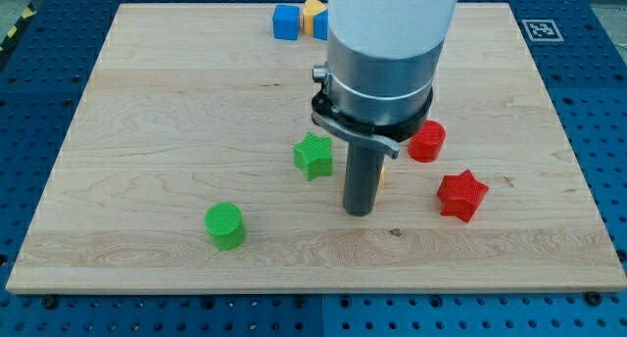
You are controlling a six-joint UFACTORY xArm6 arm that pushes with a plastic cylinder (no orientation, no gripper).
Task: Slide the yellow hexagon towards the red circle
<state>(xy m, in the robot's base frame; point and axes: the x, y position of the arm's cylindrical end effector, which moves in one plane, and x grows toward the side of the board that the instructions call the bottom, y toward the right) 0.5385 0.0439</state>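
Observation:
My tip (359, 212) rests on the board in the middle, below the arm's wide body. The yellow hexagon (382, 173) is almost wholly hidden behind the rod; only a thin sliver shows at the rod's right edge. The red circle (426, 141) stands just to the upper right of the rod, a short gap from that sliver. The tip is on the hexagon's near side, away from the red circle.
A red star (461, 195) lies right of the tip, below the red circle. A green star (313, 156) sits left of the rod. A green cylinder (225, 225) is at the lower left. Blue (285, 22) and orange (313, 12) blocks sit at the top edge.

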